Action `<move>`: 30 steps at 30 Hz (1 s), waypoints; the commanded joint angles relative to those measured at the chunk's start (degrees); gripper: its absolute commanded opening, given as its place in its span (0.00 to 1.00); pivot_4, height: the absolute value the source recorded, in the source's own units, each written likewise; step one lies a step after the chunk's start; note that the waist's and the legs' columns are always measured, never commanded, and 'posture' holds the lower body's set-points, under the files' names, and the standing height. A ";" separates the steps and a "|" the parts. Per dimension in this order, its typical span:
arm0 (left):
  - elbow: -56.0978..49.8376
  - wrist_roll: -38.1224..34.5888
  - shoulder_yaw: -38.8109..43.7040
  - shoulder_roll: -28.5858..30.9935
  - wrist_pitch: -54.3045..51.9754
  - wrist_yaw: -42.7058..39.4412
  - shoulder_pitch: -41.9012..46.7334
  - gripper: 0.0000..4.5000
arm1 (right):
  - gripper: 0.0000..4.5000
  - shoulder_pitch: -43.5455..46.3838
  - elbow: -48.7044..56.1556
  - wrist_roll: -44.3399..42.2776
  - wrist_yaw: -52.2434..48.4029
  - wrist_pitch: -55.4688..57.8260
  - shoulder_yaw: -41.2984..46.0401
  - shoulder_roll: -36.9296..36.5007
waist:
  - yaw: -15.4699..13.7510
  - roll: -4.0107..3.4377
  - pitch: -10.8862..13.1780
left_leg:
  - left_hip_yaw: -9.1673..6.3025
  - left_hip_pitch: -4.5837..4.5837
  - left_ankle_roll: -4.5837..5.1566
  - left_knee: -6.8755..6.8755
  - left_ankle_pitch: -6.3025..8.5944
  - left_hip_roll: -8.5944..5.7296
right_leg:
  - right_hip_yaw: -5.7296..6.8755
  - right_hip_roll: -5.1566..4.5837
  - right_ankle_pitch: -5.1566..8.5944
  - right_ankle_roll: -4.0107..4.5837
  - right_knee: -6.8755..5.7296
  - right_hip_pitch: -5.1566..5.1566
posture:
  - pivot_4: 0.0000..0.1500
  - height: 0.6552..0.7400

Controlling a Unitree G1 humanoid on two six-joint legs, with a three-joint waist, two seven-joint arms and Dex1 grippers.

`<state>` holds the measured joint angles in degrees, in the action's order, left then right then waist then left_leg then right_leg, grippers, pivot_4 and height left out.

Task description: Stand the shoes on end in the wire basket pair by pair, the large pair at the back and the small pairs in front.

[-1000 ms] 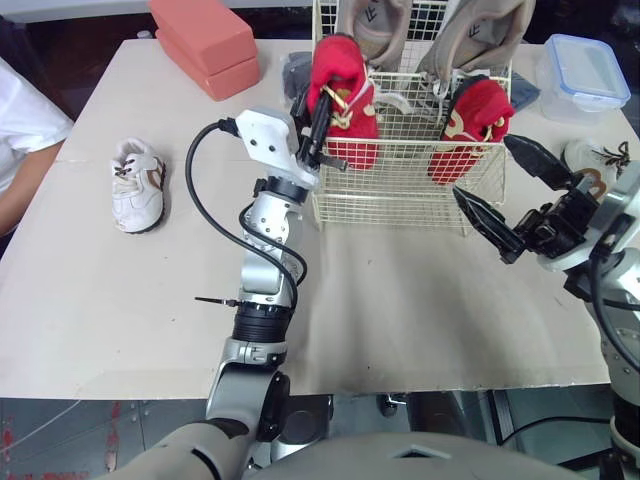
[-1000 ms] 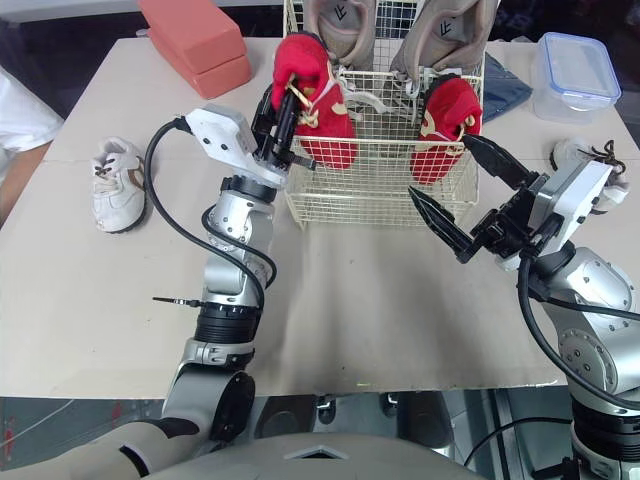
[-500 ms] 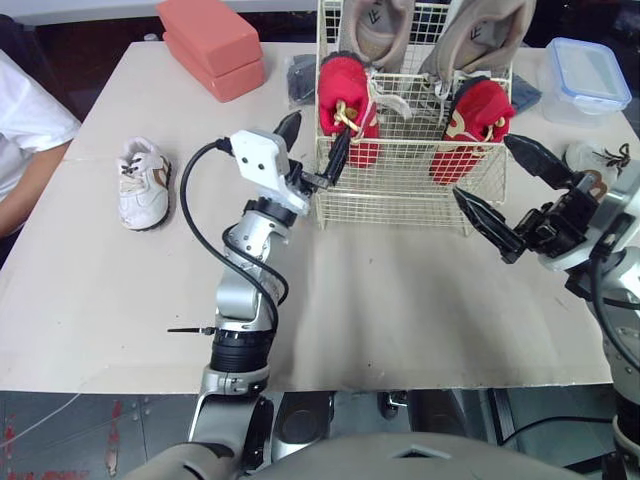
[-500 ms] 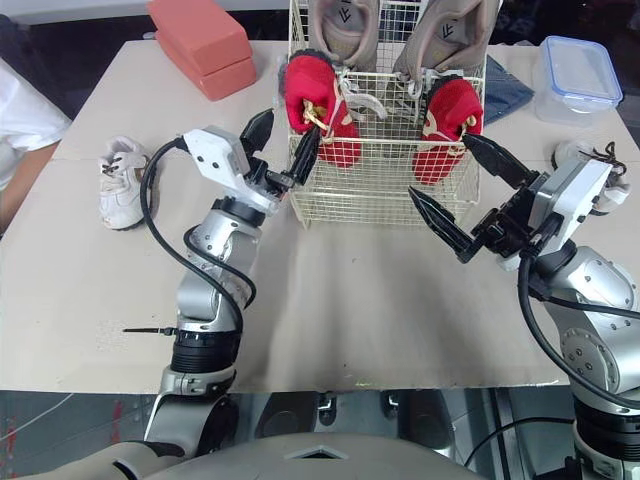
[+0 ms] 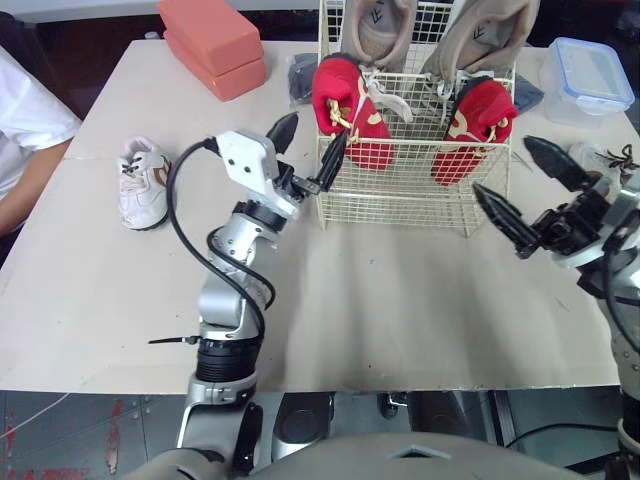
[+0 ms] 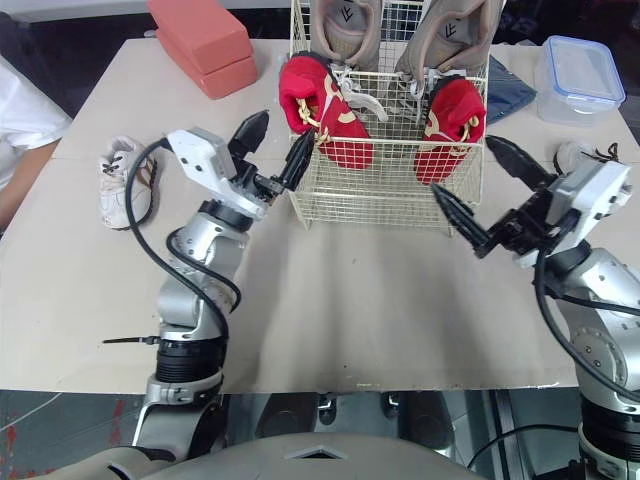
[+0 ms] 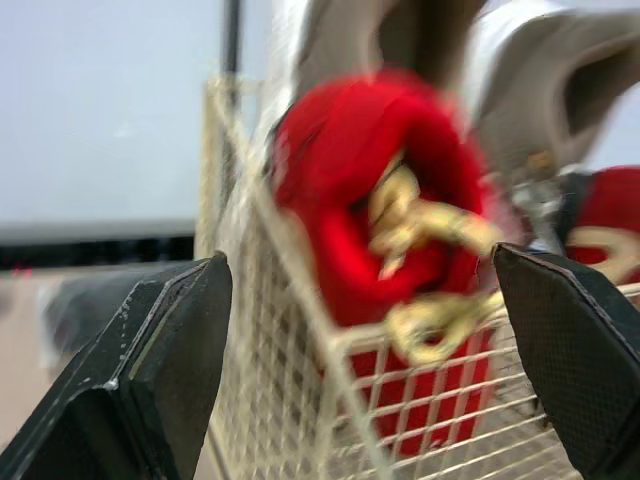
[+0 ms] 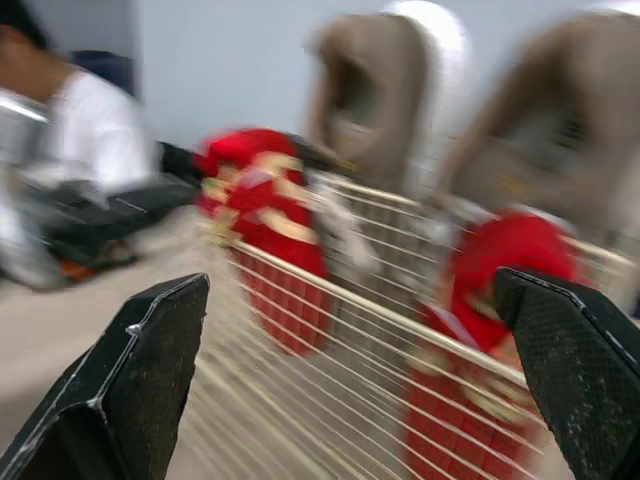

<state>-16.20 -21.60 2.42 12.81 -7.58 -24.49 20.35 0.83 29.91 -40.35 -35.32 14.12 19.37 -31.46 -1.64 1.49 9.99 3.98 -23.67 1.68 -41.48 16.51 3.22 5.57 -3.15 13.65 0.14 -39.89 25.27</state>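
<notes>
The left tool (image 5: 318, 128) is spread and empty at the front left corner of the wire basket (image 5: 400, 195). The right tool (image 5: 503, 166) is spread and empty off its front right. Inside, beige shoes (image 5: 377, 25) stand upright at the back and red shoes (image 5: 350, 110) stand on end in front. A white shoe (image 5: 140, 182) lies flat on the table (image 5: 400, 300), well to the left, near pink blocks (image 5: 210, 45).

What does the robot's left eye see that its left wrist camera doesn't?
Left eye view: the white shoe on the table, the pink blocks, the lidded plastic box, a person's sleeve and the open right gripper.
Left wrist view: the pale backdrop behind the wire basket, and the red shoe with its gold laces up close.
Both: the open left gripper, the wire basket, the red shoe and the big tan shoes standing behind it.
</notes>
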 commanded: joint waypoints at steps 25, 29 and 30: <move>-16.37 -35.07 8.03 30.63 -34.30 -17.69 11.95 1.00 | 1.00 21.60 -69.46 15.23 -7.73 -4.01 9.34 -19.19 | 0.97 -0.18 0.07 | 0.21 0.02 -0.28 0.08 -0.16 -0.01 | -0.25 0.09 0.01 -0.01 -0.01 0.14 | 1.00 0.36; -17.45 -37.83 7.52 31.10 -36.79 -17.01 12.85 1.00 | 1.00 28.01 -78.63 17.45 -11.70 -5.35 6.70 -19.82 | 1.00 -0.18 0.08 | 0.28 0.04 -0.28 0.07 -0.16 -0.02 | -0.33 0.07 0.01 -0.02 -0.02 0.14 | 1.00 0.36; -17.52 -38.34 7.29 31.52 -37.54 -17.16 13.28 1.00 | 1.00 30.24 -81.77 18.57 -12.30 -6.42 5.72 -19.81 | 0.98 -0.19 0.08 | 0.27 0.04 -0.28 0.07 -0.16 -0.01 | -0.32 0.08 0.01 -0.02 -0.02 0.14 | 1.00 0.36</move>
<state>-31.69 -58.04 8.94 43.22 -44.35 -41.95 32.15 28.80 -48.94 -23.03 -46.09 10.09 25.41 -49.48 -0.66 1.30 10.08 4.25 -23.64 1.40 -41.41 16.35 3.21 5.25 -3.07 13.66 0.13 -39.91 25.42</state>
